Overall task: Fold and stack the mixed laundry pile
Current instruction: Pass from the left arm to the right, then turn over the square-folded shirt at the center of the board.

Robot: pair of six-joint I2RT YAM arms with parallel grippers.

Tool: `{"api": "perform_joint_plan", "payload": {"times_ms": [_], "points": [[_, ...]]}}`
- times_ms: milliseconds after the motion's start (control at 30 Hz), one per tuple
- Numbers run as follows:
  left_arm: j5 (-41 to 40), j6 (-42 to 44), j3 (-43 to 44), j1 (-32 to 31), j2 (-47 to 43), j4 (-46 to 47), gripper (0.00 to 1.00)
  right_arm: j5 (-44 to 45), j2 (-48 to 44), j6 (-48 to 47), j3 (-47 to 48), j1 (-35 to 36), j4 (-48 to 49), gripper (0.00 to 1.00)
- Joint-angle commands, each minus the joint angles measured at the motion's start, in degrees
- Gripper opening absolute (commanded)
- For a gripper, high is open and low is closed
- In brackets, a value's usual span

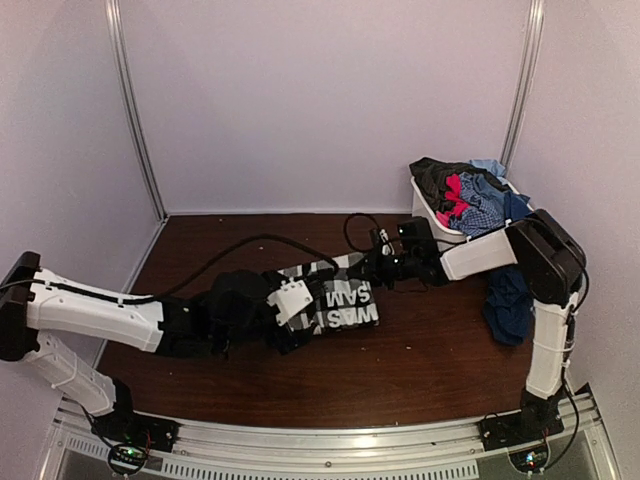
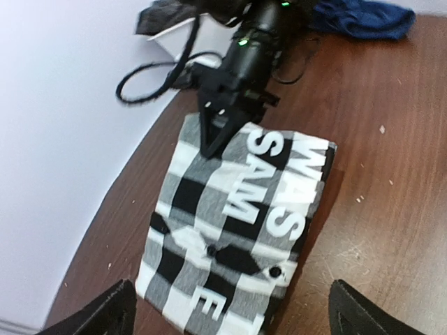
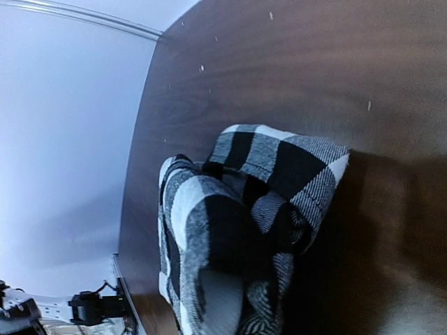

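The black-and-white checked shirt (image 1: 340, 300) with white lettering lies folded on the brown table (image 1: 400, 370). My left gripper (image 2: 234, 317) hovers just short of its near end, open, one fingertip on each side and nothing between them. My right gripper (image 2: 211, 143) comes in from the far side, jaws together on the shirt's far edge. In the right wrist view the shirt's cloth (image 3: 244, 223) bunches up against the camera and hides the fingers. The rest of the mixed laundry pile (image 1: 470, 195) fills the white bin (image 1: 428, 215). A navy blue piece (image 1: 510, 305) lies by the right arm.
A black cable (image 1: 250, 245) loops over the table behind the shirt. White walls close in the left, back and right sides. The bin stands in the back right corner. The navy piece (image 2: 363, 17) shows beyond the right arm.
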Motion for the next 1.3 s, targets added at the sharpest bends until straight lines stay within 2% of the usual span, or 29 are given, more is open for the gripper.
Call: {"api": "perform_joint_plan", "payload": {"times_ms": [0, 133, 267, 467, 600, 700, 800, 933, 1100, 1200, 1267], "points": [[2.73, -16.18, -3.84, 8.05, -10.81, -0.53, 0.98, 14.19, -9.97, -29.86, 10.12, -2.17, -28.91, 0.00], [5.93, -21.62, -7.69, 15.12, -20.25, -1.25, 0.98, 26.72, -12.82, -44.82, 20.56, -2.17, -42.25, 0.00], [5.85, -26.45, -8.97, 20.75, -26.54, -4.24, 0.98, 37.56, -13.48, -55.74, 27.10, 0.86, -45.46, 0.00], [2.27, -30.89, -7.23, 24.23, -29.40, -11.54, 0.98, 54.65, -0.09, -71.92, 37.76, 13.64, -52.73, 0.00], [-1.06, -36.29, -4.55, 26.33, -29.11, -18.76, 0.98, 59.55, 9.21, -74.04, 42.14, 21.68, -56.61, 0.00], [-1.13, -41.94, -4.27, 29.65, -31.18, -22.83, 0.98, 59.41, 13.78, -71.35, 44.78, 27.50, -59.37, 0.00], [2.74, -46.96, -4.09, 36.04, -33.28, -26.96, 0.98, 57.98, 15.86, -67.28, 45.80, 32.23, -60.25, 0.00], [6.78, -51.29, -2.85, 42.86, -34.03, -31.96, 0.98, 53.57, 16.69, -62.33, 48.51, 35.16, -61.93, 0.00], [13.56, -52.75, -1.96, 47.97, -30.93, -34.04, 0.98, 40.84, 13.52, -58.27, 53.28, 35.88, -64.97, 0.57], [19.08, -52.64, -3.09, 48.19, -28.34, -32.68, 0.98, 30.33, 5.45, -56.83, 49.41, 31.13, -59.59, 0.72], [24.76, -52.41, -5.71, 47.65, -27.15, -29.08, 0.98, 21.53, -0.44, -54.53, 44.20, 24.91, -53.48, 0.78]]}}
